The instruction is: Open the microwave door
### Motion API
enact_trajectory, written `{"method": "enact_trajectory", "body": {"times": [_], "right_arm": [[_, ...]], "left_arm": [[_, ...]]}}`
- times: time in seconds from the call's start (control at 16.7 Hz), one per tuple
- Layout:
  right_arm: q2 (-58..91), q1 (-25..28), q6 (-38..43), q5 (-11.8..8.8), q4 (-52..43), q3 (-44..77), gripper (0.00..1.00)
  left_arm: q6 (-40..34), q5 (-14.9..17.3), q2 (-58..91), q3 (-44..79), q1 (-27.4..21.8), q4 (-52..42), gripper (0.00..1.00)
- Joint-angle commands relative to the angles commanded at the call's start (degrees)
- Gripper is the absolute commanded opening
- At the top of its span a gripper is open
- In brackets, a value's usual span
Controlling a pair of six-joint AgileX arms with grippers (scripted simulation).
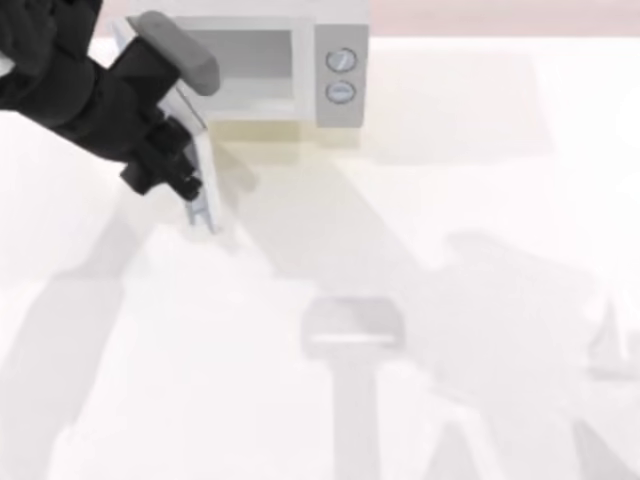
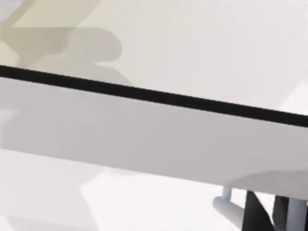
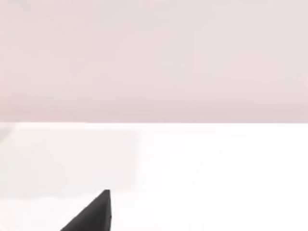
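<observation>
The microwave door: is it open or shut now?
Open. The microwave door is swung out from the microwave, baring its pale interior; the left gripper is at its handle.

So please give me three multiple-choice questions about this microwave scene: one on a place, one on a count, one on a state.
1. Where on the table is the microwave?
A. far edge, left of the middle
B. near edge
C. far right corner

2. How many round knobs are on it?
A. one
B. two
C. four

3. The microwave door is:
A. shut
B. swung open
C. taken off

Answers: 1 A, the top view shows it there. 2 B, two are stacked beside the cavity. 3 B, the pale interior shows, and the left gripper is at the door's handle end.
</observation>
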Motion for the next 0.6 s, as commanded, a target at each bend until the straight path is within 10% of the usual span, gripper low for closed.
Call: {"method": "enact_trajectory", "body": {"times": [0.6], "right_arm": [[0.0, 0.0, 0.0, 0.0, 0.0, 0.0, 1.0]], "left_arm": [[3.87, 1.78, -0.46, -0.21, 1.66, -1.13, 0.0]]}}
